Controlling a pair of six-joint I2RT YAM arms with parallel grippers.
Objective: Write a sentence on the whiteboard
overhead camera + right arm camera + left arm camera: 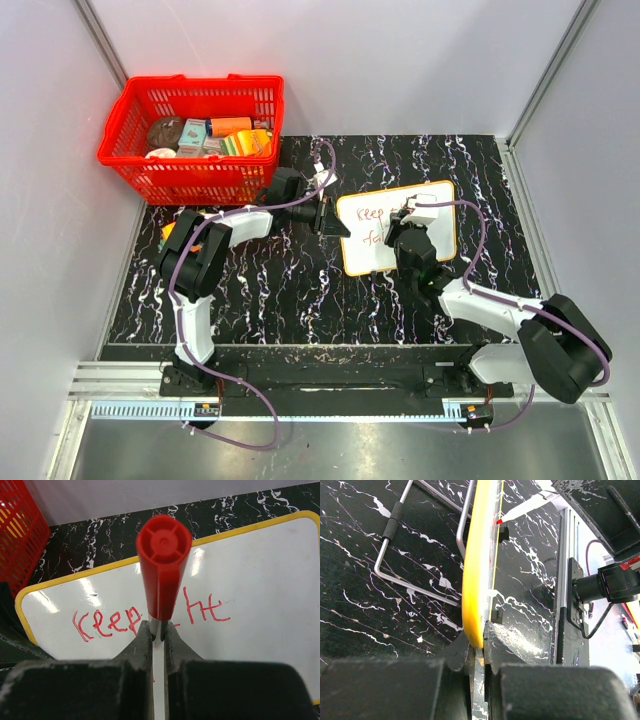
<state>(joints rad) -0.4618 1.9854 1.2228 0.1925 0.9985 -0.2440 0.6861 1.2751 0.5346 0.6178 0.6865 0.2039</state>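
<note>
One whiteboard (pixel 260 565), rim in left claw (pixel 479 647); right claw (pixel 159 632) above, gripping marker (pixel 162 565)

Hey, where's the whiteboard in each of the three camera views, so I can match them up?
Top external: the whiteboard lies right of centre, tilted.
Left wrist: the whiteboard shows edge-on, a yellow strip from top centre downward.
Right wrist: the whiteboard fills most of the frame behind the red marker.
Shared landmark: the black marbled tabletop, in all three.

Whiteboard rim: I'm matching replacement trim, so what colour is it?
Yellow. The whiteboard rim shows best in the right wrist view.
</note>
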